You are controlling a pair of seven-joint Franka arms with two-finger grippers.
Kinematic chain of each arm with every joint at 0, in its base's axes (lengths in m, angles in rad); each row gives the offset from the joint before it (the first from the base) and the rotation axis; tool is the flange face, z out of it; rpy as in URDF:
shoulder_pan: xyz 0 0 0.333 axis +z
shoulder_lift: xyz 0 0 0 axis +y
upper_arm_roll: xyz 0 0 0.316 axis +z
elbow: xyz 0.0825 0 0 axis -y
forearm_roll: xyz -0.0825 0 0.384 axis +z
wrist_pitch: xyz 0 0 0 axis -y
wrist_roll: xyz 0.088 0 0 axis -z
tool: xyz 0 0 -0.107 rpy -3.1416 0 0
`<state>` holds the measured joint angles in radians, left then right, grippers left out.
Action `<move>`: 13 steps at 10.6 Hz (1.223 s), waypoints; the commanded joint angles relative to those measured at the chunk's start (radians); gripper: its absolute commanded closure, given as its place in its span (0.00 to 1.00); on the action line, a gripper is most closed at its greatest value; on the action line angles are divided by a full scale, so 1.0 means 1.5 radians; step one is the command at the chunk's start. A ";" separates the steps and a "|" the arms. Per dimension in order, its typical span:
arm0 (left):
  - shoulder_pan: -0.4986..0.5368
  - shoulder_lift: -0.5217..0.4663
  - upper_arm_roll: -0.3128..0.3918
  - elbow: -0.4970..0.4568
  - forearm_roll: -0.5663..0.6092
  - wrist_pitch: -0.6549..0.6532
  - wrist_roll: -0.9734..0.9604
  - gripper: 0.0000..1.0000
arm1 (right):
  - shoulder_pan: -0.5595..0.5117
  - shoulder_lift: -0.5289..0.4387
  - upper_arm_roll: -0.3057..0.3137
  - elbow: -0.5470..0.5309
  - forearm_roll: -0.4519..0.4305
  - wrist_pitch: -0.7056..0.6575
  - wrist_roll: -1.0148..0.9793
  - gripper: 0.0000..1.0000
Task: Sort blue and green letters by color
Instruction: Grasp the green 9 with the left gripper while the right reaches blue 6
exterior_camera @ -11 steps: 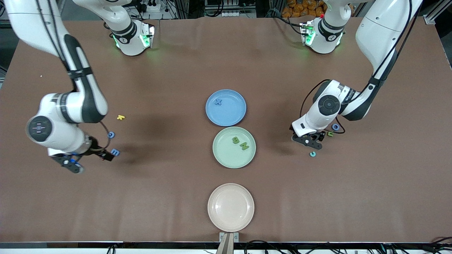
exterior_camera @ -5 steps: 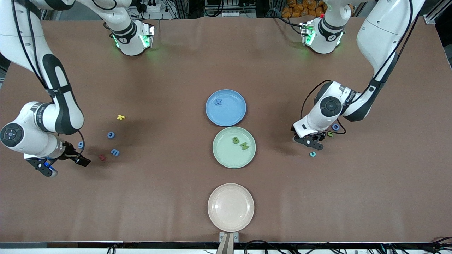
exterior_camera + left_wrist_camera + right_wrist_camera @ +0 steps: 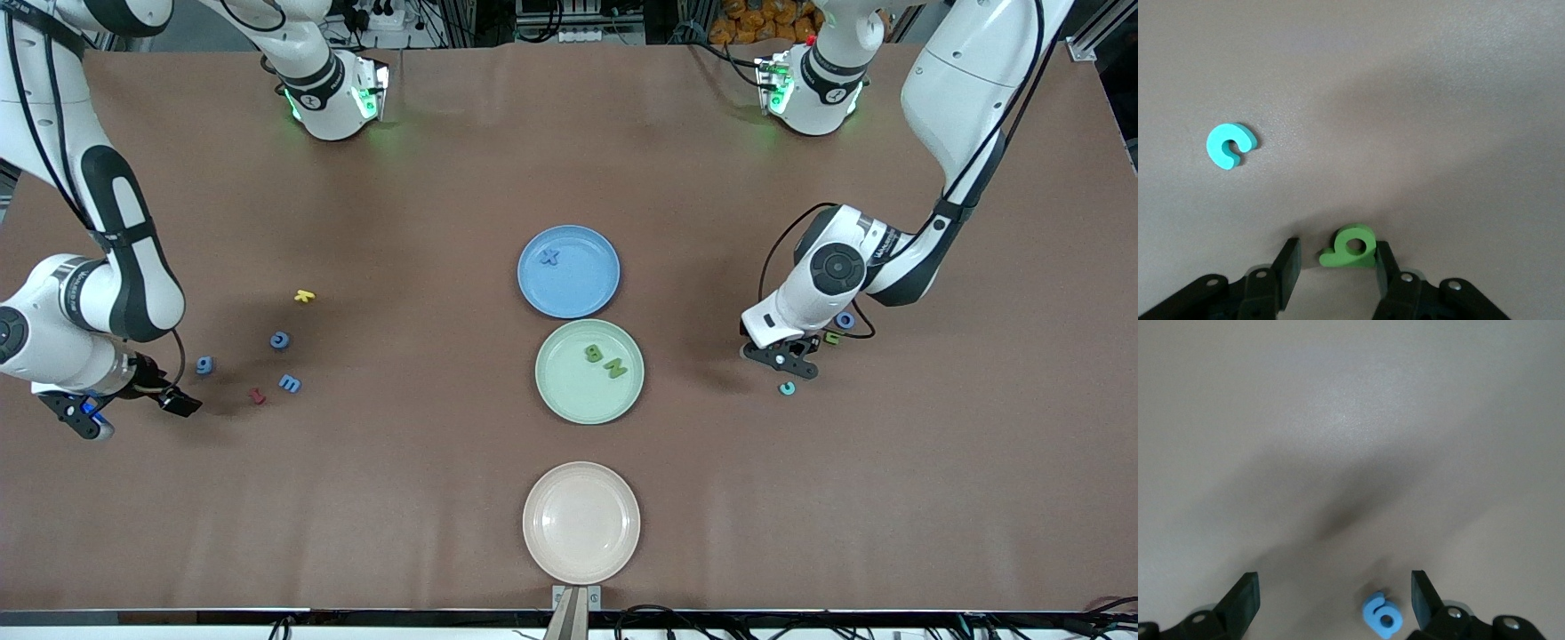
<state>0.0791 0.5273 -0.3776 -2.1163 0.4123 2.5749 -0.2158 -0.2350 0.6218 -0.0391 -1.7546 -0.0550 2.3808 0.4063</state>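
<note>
My left gripper is low over the table at the left arm's end. A green letter lies between its jaws, touching one finger, with a gap to the other; nothing is gripped. A teal letter lies nearby. My right gripper stands open at the right arm's end, with a blue 6 between its fingers, untouched. Two more blue letters lie close by. The blue plate holds a blue X. The green plate holds two green letters.
A blue O and another green letter lie beside the left arm's wrist. A yellow letter and a dark red letter lie among the blue ones. An empty beige plate sits nearest the front camera.
My right arm has swung out toward its end of the table, uncovering the red letter and the blue 6. My left gripper's jaws have narrowed around the green letter.
</note>
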 commanded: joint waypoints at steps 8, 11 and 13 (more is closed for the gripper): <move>0.010 -0.016 -0.066 0.061 -0.014 0.006 0.000 0.91 | -0.033 -0.081 0.019 -0.129 -0.009 -0.023 -0.357 0.00; -0.034 0.002 -0.086 0.136 -0.071 0.004 -0.002 0.96 | -0.040 -0.080 0.018 -0.131 -0.009 -0.023 -0.421 0.00; -0.094 0.038 -0.084 0.195 -0.107 0.004 -0.043 0.96 | -0.040 -0.075 0.018 -0.131 -0.009 -0.014 -0.426 0.00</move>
<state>0.0230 0.5230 -0.5078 -1.9219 0.3028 2.5890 -0.2199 -0.2787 0.5340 -0.0237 -1.9231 -0.0584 2.3512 -0.2078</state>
